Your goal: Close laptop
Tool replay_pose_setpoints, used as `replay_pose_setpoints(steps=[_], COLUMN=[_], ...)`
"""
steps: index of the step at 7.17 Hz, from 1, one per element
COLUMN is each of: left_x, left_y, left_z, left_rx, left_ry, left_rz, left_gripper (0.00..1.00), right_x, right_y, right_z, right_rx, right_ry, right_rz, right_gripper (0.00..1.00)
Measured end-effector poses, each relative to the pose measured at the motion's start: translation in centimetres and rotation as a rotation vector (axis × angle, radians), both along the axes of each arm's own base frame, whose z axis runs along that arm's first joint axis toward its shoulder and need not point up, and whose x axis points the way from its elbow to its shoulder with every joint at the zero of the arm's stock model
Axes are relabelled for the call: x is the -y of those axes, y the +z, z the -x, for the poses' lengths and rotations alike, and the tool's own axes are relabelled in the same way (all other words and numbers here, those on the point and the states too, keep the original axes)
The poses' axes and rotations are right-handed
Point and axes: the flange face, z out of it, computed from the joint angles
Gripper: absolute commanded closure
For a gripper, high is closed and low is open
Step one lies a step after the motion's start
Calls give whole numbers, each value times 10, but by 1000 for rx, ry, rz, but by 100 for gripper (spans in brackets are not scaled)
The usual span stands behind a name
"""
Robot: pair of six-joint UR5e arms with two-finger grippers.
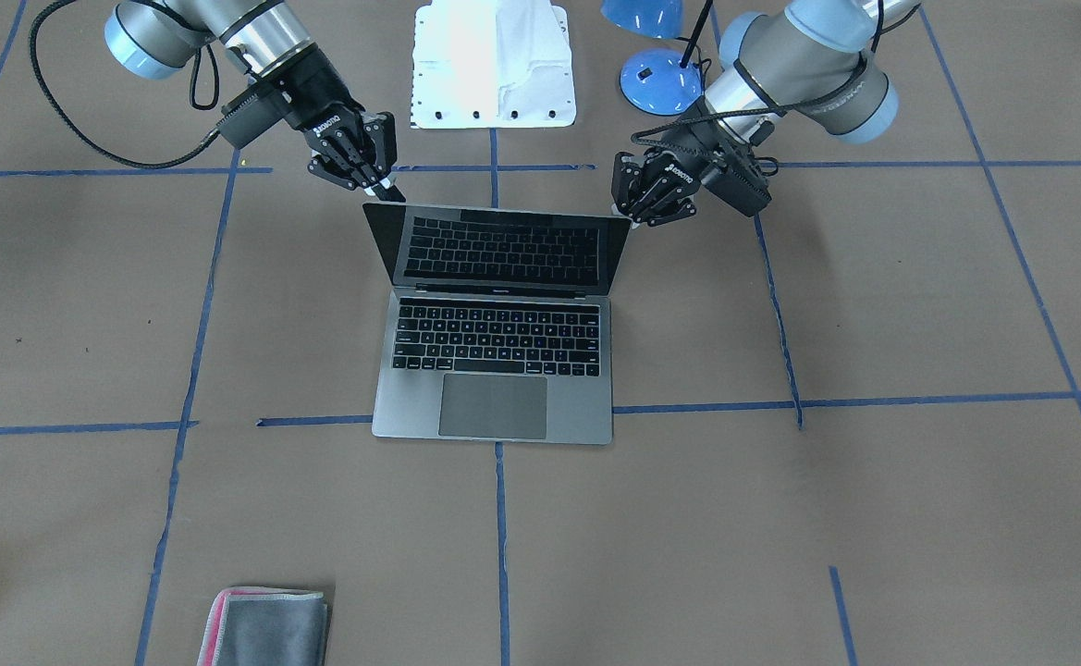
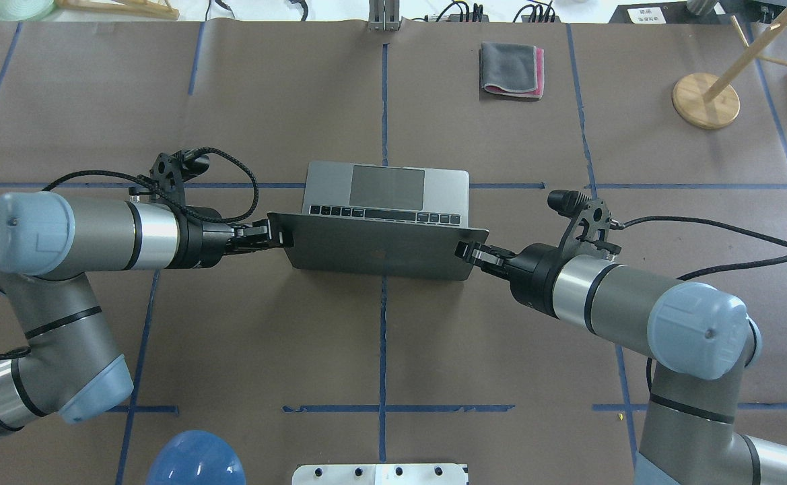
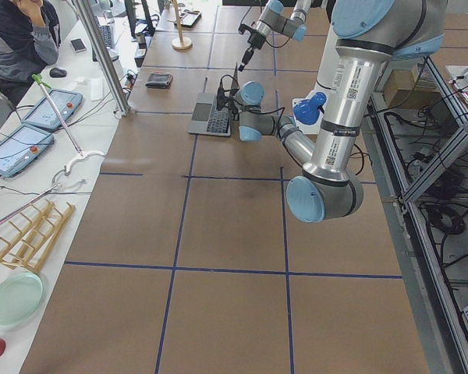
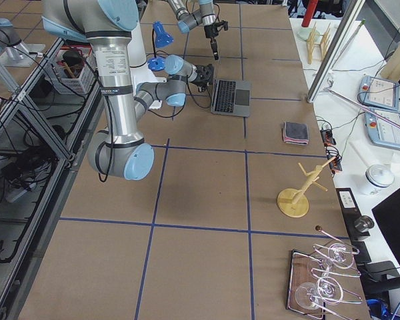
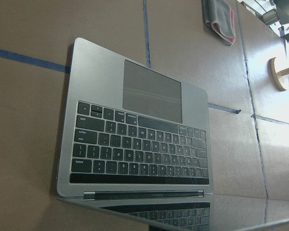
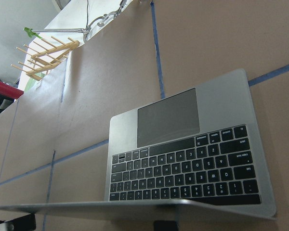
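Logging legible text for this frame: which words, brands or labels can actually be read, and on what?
"ROBOTIQ": on the right gripper, front-facing view.
"ROBOTIQ": on the left gripper, same view.
Key legends and the small name under the screen of the laptop: too small to read.
White card beyond the table's far edge: blurred.

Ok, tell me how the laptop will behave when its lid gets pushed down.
The laptop looks like stiff metal, so the lid should swing as one piece, not flex. Its base lies flat, so tipping seems unlikely, though it may slide. The glossy screen is probably fragile.
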Motion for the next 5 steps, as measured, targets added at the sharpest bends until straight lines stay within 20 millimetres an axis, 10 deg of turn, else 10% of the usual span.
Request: replay_pose_setpoints(steps=[5], left_x=[43], left_y=[-1], left_z=[-15], left_rx=[24], left_ry=[-43], left_rz=[17], left_gripper=[100], right_x=[44], right_y=[11], right_z=[15], right_rx=[-63], right_ry=[57], right_rz=[30], right_gripper=[99])
